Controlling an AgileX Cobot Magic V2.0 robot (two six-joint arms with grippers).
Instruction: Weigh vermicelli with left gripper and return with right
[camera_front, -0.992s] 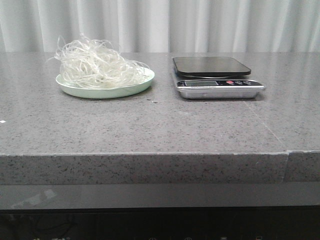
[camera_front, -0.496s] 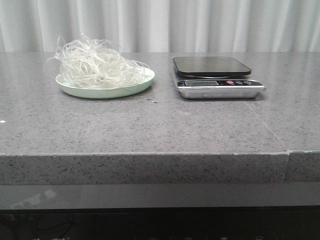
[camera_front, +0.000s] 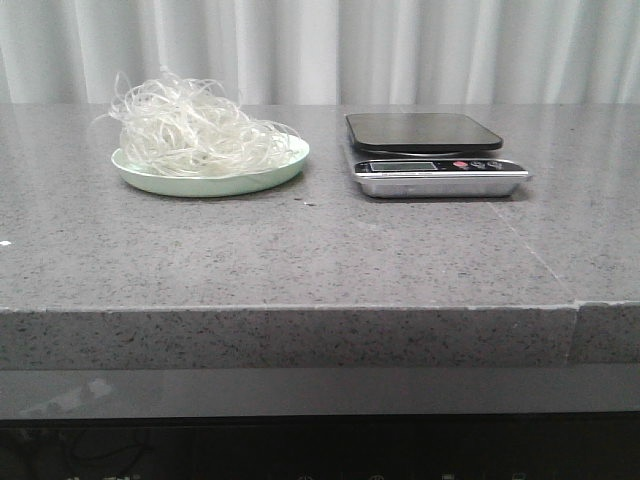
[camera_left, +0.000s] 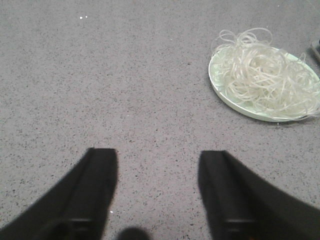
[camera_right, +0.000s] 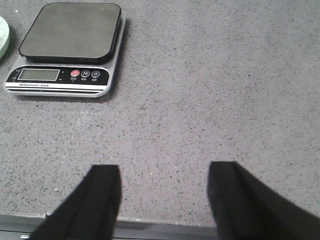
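Note:
The vermicelli (camera_front: 195, 130) is a fluffy tangle of thin white strands heaped on a pale green plate (camera_front: 160, 182) at the left of the counter. The left wrist view also shows the vermicelli (camera_left: 262, 72) on the plate (camera_left: 218, 87), well away from my left gripper (camera_left: 158, 157), which is open over bare counter. To the right of the plate a digital scale (camera_front: 425, 135) with a dark platform stands bare. My right gripper (camera_right: 164, 172) is open above the counter's near edge, with the scale (camera_right: 70, 32) far from it. Neither gripper shows in the front view.
The grey speckled stone counter (camera_front: 320, 250) has a front edge (camera_front: 300, 310) and a seam at the right (camera_front: 576, 305). White curtains (camera_front: 400, 50) hang behind it.

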